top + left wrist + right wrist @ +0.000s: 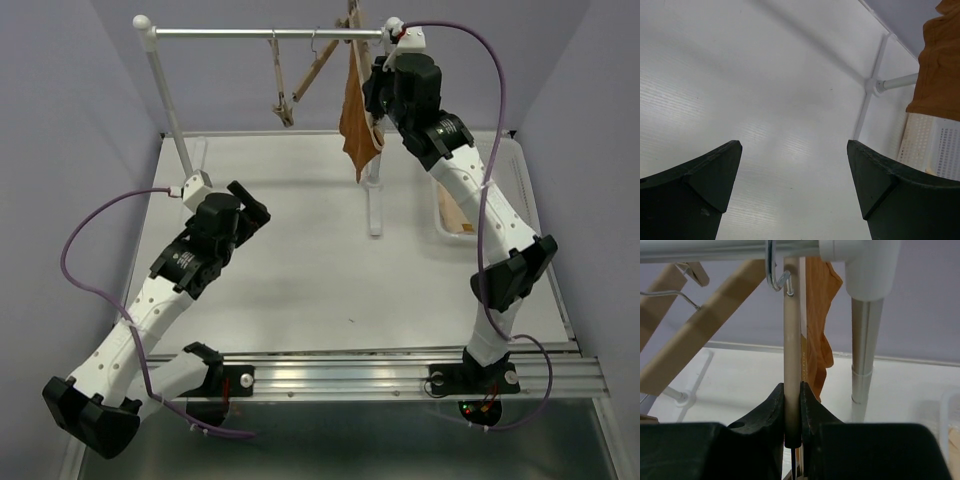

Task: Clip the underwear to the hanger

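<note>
Right pincer (792,390) pinching hanger (791,340) on rail (715,251), underwear (817,305) hanging behind, left pincer (794,146) spread above table (765,75)

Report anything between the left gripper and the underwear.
Nothing visible stands between them. The open left gripper hovers over the table; the underwear hangs beside the hanger clamped by the right gripper.

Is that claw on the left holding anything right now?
No, the left gripper stands wide open, and only the white table shows in the gap.
</note>
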{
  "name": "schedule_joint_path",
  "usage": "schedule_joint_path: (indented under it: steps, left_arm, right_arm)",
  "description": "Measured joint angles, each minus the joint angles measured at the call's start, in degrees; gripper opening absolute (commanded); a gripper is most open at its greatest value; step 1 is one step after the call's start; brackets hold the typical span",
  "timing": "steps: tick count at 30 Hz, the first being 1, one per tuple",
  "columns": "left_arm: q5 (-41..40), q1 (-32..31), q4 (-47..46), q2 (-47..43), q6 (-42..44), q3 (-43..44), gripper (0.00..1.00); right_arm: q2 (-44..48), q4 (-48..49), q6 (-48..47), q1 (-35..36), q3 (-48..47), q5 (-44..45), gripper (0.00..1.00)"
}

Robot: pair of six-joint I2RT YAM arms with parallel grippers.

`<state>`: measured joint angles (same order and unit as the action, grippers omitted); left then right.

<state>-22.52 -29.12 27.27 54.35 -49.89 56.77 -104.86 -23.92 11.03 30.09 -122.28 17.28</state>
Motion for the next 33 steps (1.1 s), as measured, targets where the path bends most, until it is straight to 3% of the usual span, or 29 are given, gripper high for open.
schedule_joint_path:
  steps: [9, 30, 33]
  left_arm:
    - [0.0, 0.0, 0.2, -1.9, -0.6, -0.3, 0.99]
    - [0.1, 0.0, 3.0, -7.8, -2.6, -1.8, 0.99]
    - [0.1, 0.0, 3.5, -8.3, -2.7, -1.8, 0.99]
  right_arm:
    - [-10.0, -0.1, -4.0, 0.0, -13.7, -2.5, 0.03]
    - [-11.6, -1.0, -5.4, 0.0, -12.6, -2.8, 0.12]
    - [-11.6, -0.4, -5.2, 0.0, -11.1, -2.7, 0.18]
